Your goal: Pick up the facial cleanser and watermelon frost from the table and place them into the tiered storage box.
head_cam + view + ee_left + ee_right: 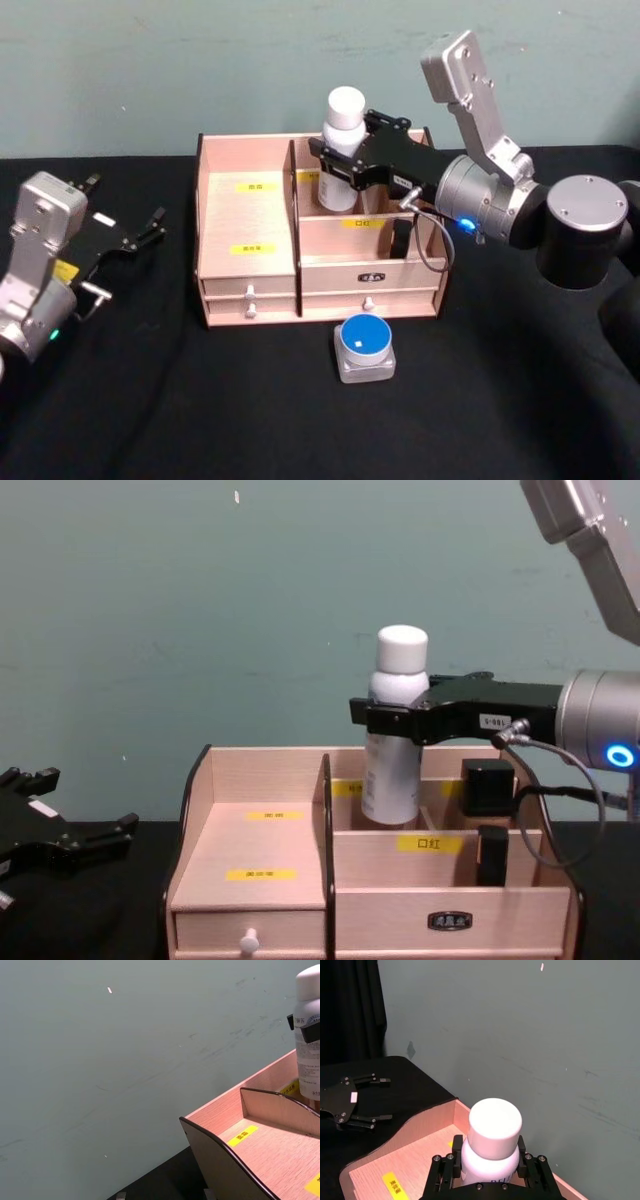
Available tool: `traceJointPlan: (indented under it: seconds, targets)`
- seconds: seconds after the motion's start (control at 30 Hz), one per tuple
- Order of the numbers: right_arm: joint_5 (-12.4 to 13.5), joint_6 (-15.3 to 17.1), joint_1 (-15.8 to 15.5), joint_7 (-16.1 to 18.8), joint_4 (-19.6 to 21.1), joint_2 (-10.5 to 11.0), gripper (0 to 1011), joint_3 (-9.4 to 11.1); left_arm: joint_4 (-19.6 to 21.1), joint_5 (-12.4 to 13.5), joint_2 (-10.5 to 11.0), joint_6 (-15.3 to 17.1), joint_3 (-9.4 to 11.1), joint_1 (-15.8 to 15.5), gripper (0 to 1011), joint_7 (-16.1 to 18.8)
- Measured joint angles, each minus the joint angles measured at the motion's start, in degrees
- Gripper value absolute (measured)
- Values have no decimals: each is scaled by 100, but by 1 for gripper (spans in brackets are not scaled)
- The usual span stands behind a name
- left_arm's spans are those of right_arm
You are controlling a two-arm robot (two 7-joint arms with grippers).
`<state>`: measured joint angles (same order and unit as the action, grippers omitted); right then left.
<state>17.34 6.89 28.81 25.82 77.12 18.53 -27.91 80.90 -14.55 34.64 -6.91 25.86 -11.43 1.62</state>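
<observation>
The facial cleanser (343,130) is a white bottle with a white cap, held upright by my right gripper (335,165), which is shut on its body. Its lower end sits inside the back middle compartment of the tiered storage box (245,215); I cannot tell whether it touches the floor. The same bottle (397,730) and gripper (390,715) show from the side in the chest view. The watermelon frost (365,350), a small clear square case with a round blue lid, lies on the black table just in front of the box's drawers. My left gripper (125,210) rests open at the far left.
Black items (487,785) stand in the box's right compartments beside the bottle. The box's left stepped tier (260,830) holds nothing. The table is covered in black cloth (200,400), with a teal wall behind.
</observation>
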Motion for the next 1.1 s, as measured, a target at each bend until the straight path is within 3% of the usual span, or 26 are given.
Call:
traceJointPlan:
  seconds: [1.1]
  targets:
    - [-129, -105, 33, 65, -531, -222, 596, -24, 0, 0, 0, 0, 0, 0, 1001, 0]
